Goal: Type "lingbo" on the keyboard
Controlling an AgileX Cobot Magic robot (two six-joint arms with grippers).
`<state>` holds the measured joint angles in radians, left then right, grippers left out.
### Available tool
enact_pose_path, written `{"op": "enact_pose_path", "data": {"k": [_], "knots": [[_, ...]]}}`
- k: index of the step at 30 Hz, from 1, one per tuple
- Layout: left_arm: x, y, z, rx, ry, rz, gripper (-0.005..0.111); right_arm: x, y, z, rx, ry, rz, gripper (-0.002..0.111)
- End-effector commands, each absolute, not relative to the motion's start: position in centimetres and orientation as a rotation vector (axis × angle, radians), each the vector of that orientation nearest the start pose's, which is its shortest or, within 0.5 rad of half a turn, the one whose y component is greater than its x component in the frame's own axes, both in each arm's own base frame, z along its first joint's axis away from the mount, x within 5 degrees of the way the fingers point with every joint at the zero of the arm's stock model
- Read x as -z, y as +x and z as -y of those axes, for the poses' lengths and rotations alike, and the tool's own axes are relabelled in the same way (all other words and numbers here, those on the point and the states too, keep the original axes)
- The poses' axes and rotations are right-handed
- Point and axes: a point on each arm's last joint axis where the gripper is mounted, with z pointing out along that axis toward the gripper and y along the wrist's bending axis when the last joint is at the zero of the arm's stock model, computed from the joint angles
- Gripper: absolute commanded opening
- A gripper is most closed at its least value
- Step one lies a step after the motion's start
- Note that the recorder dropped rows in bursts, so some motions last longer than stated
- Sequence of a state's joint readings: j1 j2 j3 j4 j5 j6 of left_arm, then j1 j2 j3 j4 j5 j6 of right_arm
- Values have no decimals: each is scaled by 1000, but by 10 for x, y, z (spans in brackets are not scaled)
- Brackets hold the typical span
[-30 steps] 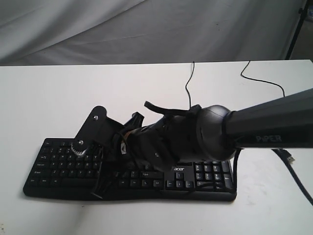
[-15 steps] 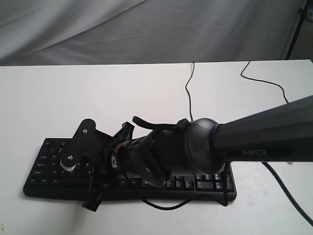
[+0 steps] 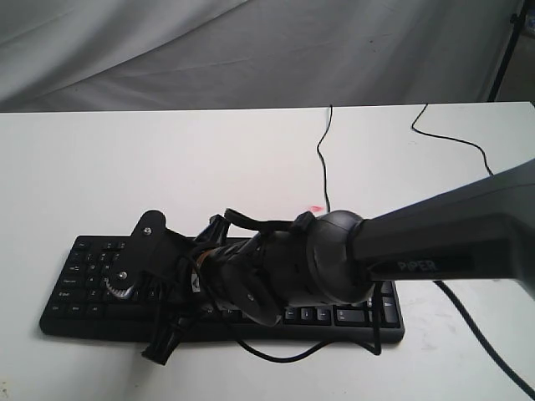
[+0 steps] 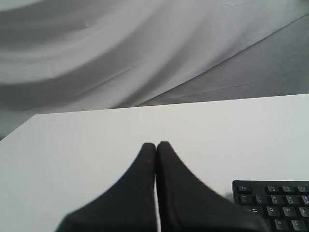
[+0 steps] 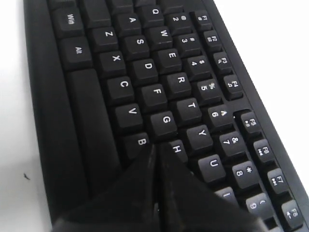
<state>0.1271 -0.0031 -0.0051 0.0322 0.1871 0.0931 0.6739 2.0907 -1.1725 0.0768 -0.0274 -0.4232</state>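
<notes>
The keyboard (image 3: 92, 276) lies flat on the white worktop (image 3: 251, 159), with the right arm stretched across its middle. The right gripper (image 5: 155, 147) has its jaws pressed together, holding nothing, and its tip is at the meeting of the G key (image 5: 164, 121), the B key (image 5: 137, 142) and the H key (image 5: 177, 150). That suggests the typing has reached the "g" or "b", with at least the "o" left, but no screen shows what has registered. The left gripper (image 4: 156, 144), jaws likewise closed and empty, hangs over bare worktop off the keyboard's corner.
</notes>
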Motion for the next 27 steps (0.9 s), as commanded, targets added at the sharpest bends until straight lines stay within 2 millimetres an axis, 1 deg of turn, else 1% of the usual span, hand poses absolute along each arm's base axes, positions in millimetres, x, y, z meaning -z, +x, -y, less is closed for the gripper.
{"op": "enact_pose_path", "data": {"k": [1, 5, 9, 11, 13, 20, 25, 27], "knots": [[-197, 56, -7, -190, -6, -1670, 1, -114, 330, -264, -160, -1147, -2073, 0], [-197, 56, -7, -190, -6, -1670, 1, -112, 330, -264, -159, -1150, -2077, 0], [-197, 56, -7, -190, -6, -1670, 1, -100, 329, -264, -155, -1165, -2104, 0], [-197, 56, -7, -190, -6, -1670, 1, -98, 329, -264, -154, -1168, -2110, 0], [-197, 56, -7, -190, -6, -1670, 1, -100, 329, -264, -154, -1168, -2105, 0], [-197, 56, -7, -190, -6, -1670, 1, -120, 331, -265, -156, -1163, -2066, 0], [-197, 56, -7, -190, -6, -1670, 1, -136, 341, -274, -162, -1149, -2023, 0], [-197, 56, -7, -190, -6, -1670, 1, -138, 345, -277, -162, -1146, -2010, 0]]}}
